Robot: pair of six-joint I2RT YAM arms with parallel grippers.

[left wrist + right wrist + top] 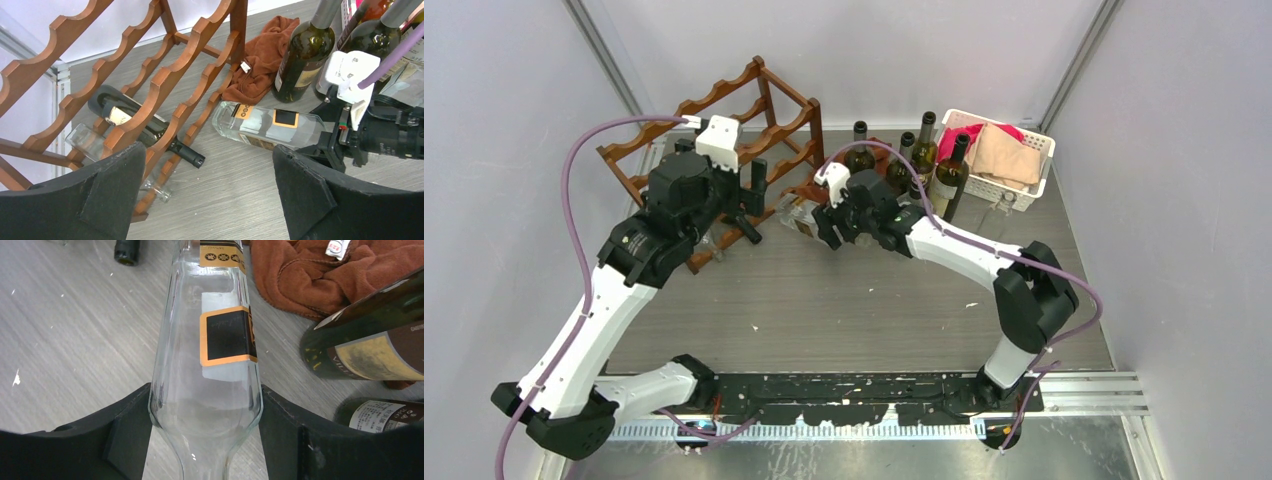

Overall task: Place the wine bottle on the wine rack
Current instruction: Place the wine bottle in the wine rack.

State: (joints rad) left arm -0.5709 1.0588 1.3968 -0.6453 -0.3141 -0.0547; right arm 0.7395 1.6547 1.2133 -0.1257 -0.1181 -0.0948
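Closest in, the left gripper (208,165) is spread wide with nothing between its fingers, hanging over the table (824,300) right at the front of the wine rack (165,85). Just to the right of the rack's front foot is the clear bottle (260,127), the one with the orange and black labels. It's on its side with its base pointing at the rack's bottom rail, so it's not on the rack yet. Honestly can't tell if it's resting on the table or a hair above it. The right gripper (206,415) has it pinched, one finger pressed on each side where the body narrows toward the neck. In the rack's lowest tier there's a dark bottle (120,116) lying down, neck sticking out toward the front, and next to it what looks like another clear glass bottle (80,140). Just right of the rack's right post a brown cloth (260,55) is bunched up on the table. Further right of the rack, a few dark bottles (924,150) stand upright. Beyond those is a white basket (1009,195) with cloths in it.
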